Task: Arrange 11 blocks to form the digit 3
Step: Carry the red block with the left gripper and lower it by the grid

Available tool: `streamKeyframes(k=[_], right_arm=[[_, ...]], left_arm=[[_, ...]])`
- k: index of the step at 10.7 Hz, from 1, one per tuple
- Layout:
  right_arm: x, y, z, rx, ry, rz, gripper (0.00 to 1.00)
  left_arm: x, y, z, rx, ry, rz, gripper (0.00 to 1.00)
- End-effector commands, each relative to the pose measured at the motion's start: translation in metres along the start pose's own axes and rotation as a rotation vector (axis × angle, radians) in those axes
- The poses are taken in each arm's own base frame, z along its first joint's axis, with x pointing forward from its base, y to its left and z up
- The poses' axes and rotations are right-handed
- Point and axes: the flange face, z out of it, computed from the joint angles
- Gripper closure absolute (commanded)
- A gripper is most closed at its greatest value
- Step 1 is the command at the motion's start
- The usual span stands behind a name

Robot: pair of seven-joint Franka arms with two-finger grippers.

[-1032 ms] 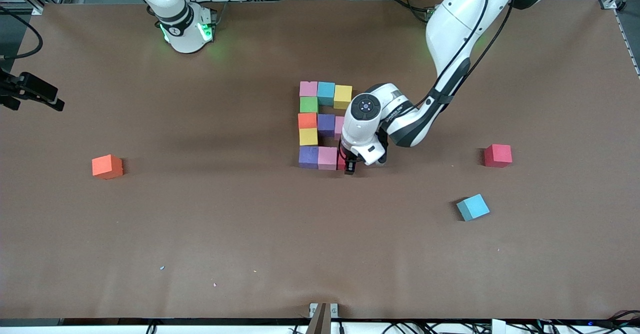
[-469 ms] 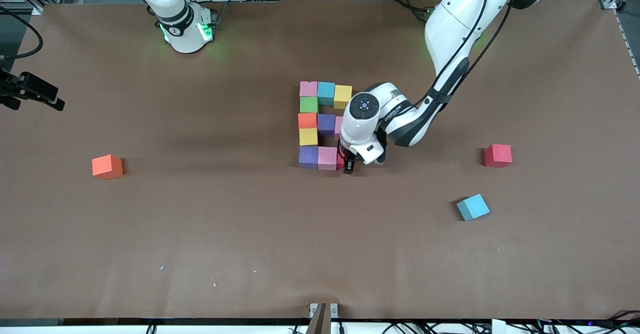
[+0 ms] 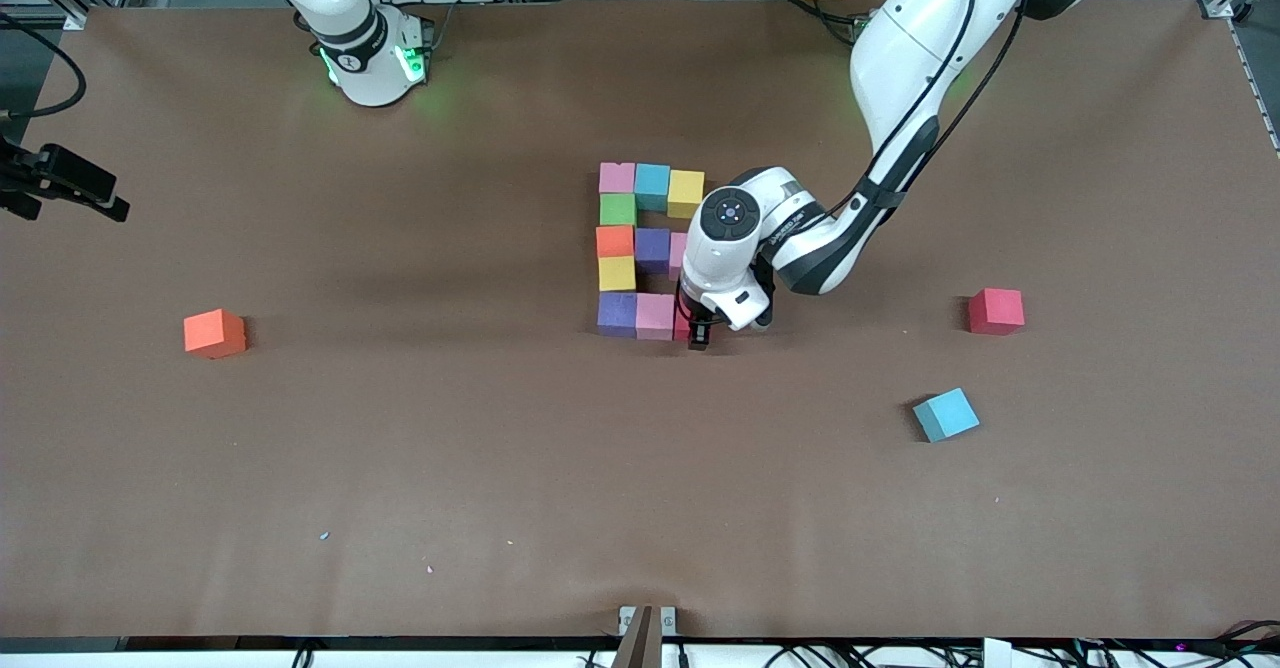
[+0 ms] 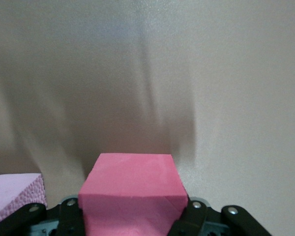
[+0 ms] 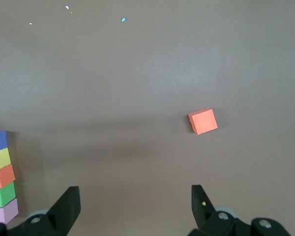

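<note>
Several blocks form a pattern mid-table: pink (image 3: 617, 177), teal (image 3: 652, 186) and yellow (image 3: 686, 193) in the row farthest from the front camera, then green (image 3: 617, 209), orange (image 3: 614, 241), purple (image 3: 652, 248), yellow (image 3: 616, 273), purple (image 3: 617, 313) and pink (image 3: 655, 315). My left gripper (image 3: 699, 332) is down at the table, shut on a red block (image 4: 132, 191) right beside that last pink block (image 4: 14, 194). The arm hides most of the red block in the front view. My right gripper (image 5: 135, 206) is open and empty, high above the table.
Loose blocks lie apart: an orange one (image 3: 214, 333) toward the right arm's end, also in the right wrist view (image 5: 203, 121); a red one (image 3: 995, 310) and a teal one (image 3: 945, 414) toward the left arm's end. The right arm (image 3: 365, 48) waits by its base.
</note>
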Motion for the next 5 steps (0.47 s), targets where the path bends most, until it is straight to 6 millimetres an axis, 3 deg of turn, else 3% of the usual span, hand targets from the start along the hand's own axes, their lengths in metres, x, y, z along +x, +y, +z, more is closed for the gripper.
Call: streamKeyframes(k=[1,3,5], right_arm=[[-0.002,0.002,-0.001,0.019,-0.001,0.013,0.0],[-0.002,0.002,-0.001,0.019,-0.001,0.013,0.0],[-0.002,0.001,-0.002,0.019,0.001,0.014,0.0]], left_arm=[[-0.004,0.001,0.001,-0.017,0.0,-0.006,0.01],[-0.001,0.005,-0.006,-0.025,0.002,-0.021,0.0],[0.002,0.01,-0.028,-0.03,0.028,-0.027,0.0]])
